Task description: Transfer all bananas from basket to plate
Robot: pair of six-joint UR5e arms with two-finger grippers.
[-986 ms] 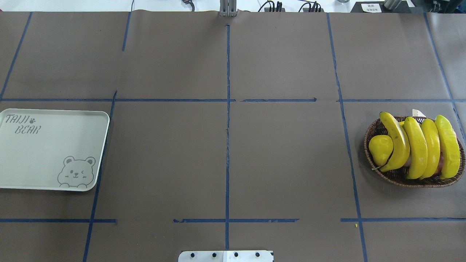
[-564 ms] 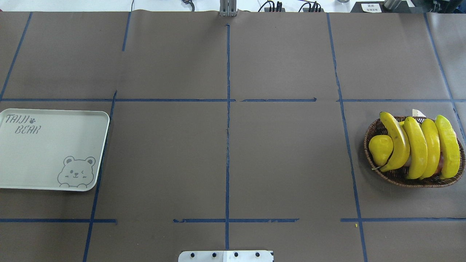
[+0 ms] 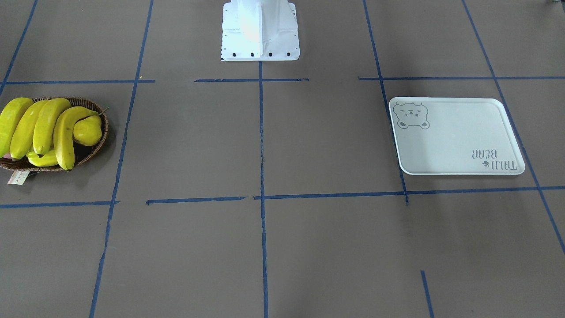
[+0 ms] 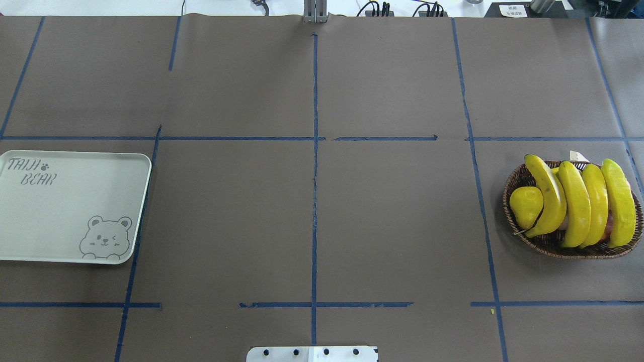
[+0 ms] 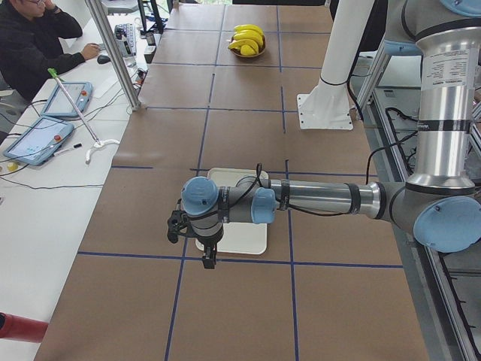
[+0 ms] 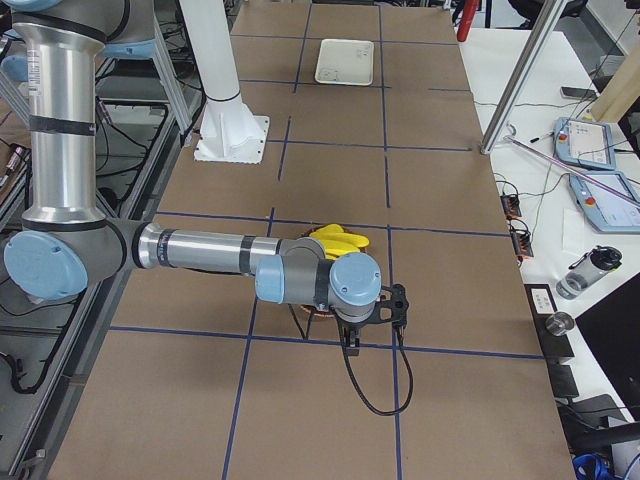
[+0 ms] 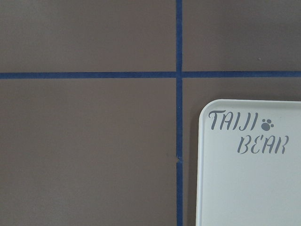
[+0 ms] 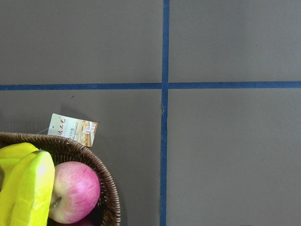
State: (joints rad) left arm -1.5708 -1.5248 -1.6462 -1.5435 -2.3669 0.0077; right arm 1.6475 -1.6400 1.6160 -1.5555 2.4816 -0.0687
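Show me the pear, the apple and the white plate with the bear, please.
pear [image 4: 526,206]: overhead exterior view, middle of its round yellow body.
apple [image 8: 75,190]: right wrist-mounted view, middle of its pink-red skin.
plate [image 4: 65,211]: overhead exterior view, bare white surface near its centre.

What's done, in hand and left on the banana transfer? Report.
Done: nothing; the flat white rectangular plate is bare. In hand: no fruit lifted; the left gripper hangs by the plate, the right gripper by the dark-brown woven wicker basket. Left: all the long bright-yellow bananas, lying in the basket.
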